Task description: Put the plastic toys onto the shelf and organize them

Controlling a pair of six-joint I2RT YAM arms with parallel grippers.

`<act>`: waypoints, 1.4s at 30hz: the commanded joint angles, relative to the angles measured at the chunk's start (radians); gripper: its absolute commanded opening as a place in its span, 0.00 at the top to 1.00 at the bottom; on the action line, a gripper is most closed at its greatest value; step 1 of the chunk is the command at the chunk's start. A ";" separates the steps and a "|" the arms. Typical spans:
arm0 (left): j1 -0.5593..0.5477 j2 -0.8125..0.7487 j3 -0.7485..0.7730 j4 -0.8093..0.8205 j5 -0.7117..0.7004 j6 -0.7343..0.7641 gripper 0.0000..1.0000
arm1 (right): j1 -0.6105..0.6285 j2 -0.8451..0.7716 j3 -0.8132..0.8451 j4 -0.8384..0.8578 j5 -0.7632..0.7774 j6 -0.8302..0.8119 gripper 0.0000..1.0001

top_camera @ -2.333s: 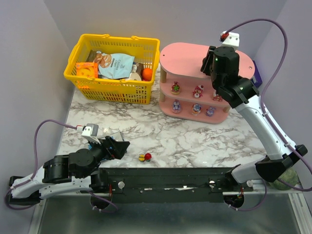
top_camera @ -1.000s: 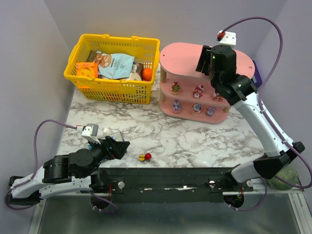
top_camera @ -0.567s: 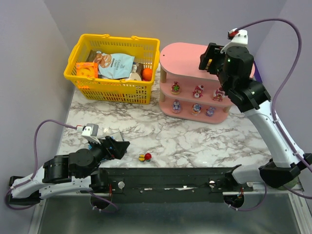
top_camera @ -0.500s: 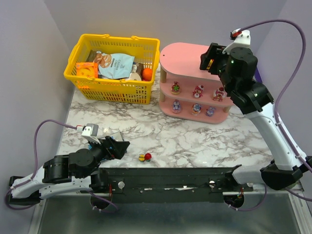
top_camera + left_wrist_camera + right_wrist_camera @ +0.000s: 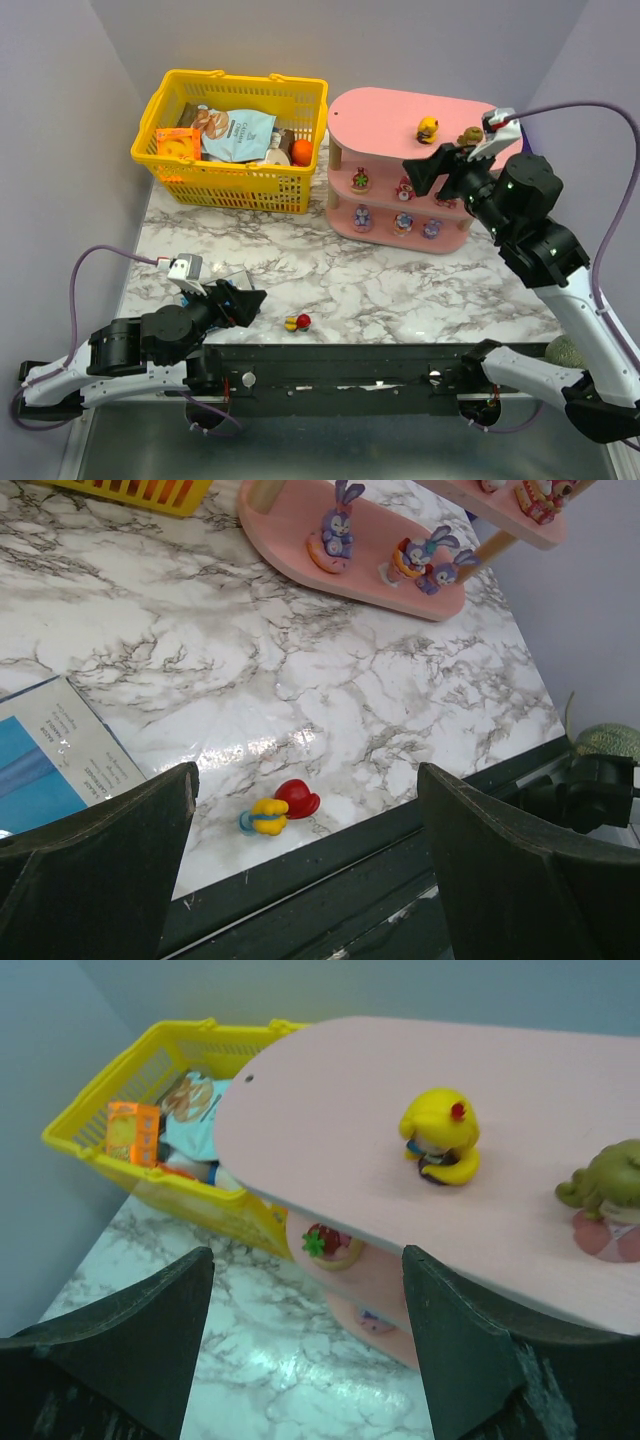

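The pink shelf [image 5: 380,110] stands at the back right. A yellow figurine [image 5: 428,128] and an olive-haired one [image 5: 470,136] stand on its top tier. Three toys each sit on the middle tier [image 5: 406,187] and the bottom tier [image 5: 403,222]. A red-and-yellow toy [image 5: 296,322] lies loose on the marble near the front edge. My right gripper [image 5: 425,165] is open and empty, in front of the shelf's top tier; its wrist view shows the yellow figurine [image 5: 440,1138] just beyond it. My left gripper [image 5: 250,300] is open and empty, well above the table left of the loose toy [image 5: 280,808].
A yellow mesh basket [image 5: 232,138] with snack packets stands left of the shelf. A flat blue box [image 5: 50,770] lies under my left gripper. The black base rail [image 5: 340,365] runs along the near edge. A green object [image 5: 565,350] lies at the right front corner.
My right gripper has drawn back from over the shelf top, toward the front. The yellow and olive-haired figurines now show on the top tier. The left arm has not moved.
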 commanded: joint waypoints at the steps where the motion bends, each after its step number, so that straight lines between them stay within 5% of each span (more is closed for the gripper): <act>1: -0.009 -0.012 0.014 0.000 -0.024 0.002 0.01 | 0.020 -0.067 -0.134 0.002 -0.186 0.018 0.18; 8: -0.008 -0.009 0.011 0.014 -0.004 0.014 0.01 | 0.155 -0.152 -0.430 0.089 -0.282 0.022 0.19; 19: -0.014 0.005 0.013 0.018 0.008 0.020 0.01 | 0.560 -0.026 -0.750 0.536 -0.008 0.013 0.16; 29: -0.014 0.016 0.005 0.020 0.004 0.017 0.01 | 0.827 0.304 -0.775 0.748 0.310 0.183 0.16; 42: -0.015 0.022 0.005 0.018 0.001 0.014 0.01 | 0.860 0.514 -0.732 0.824 0.375 0.255 0.24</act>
